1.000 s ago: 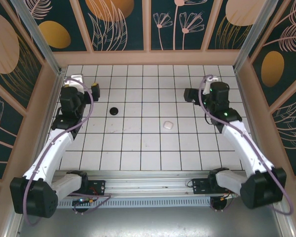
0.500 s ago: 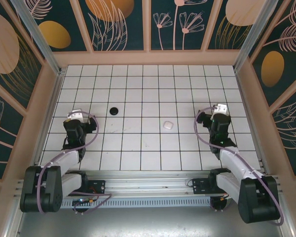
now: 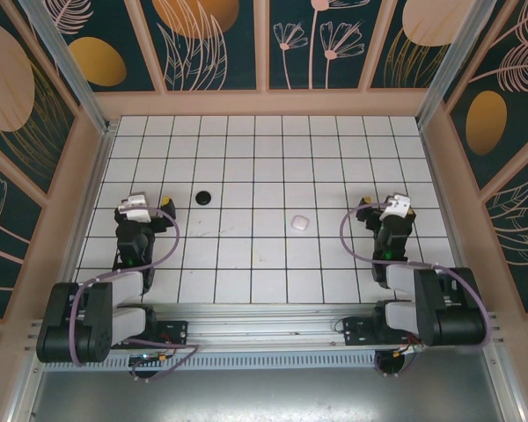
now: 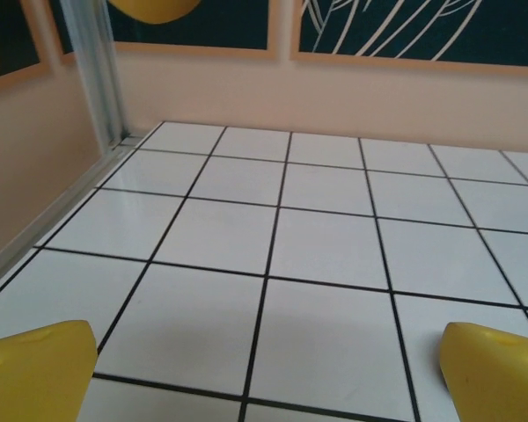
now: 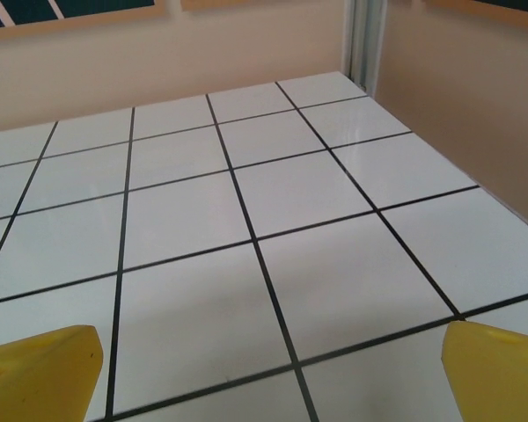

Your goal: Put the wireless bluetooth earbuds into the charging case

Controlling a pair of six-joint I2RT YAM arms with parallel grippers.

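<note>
Both my left gripper [image 4: 264, 374] and right gripper [image 5: 264, 374] are spread apart, empty. The white charging case [image 3: 300, 222] lies apart, seemingly shut; insertion looks either finished or unstarted.

Robot lab test cell, gridded tile table [image 3: 266, 176], printed wall panels [image 3: 213, 46]

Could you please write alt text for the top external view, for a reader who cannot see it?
Two robot arms sit folded at the near edge of a white tiled table, left gripper and right gripper empty. Between them lie a small white rounded item near the centre and a small black round item farther back and left.
</note>
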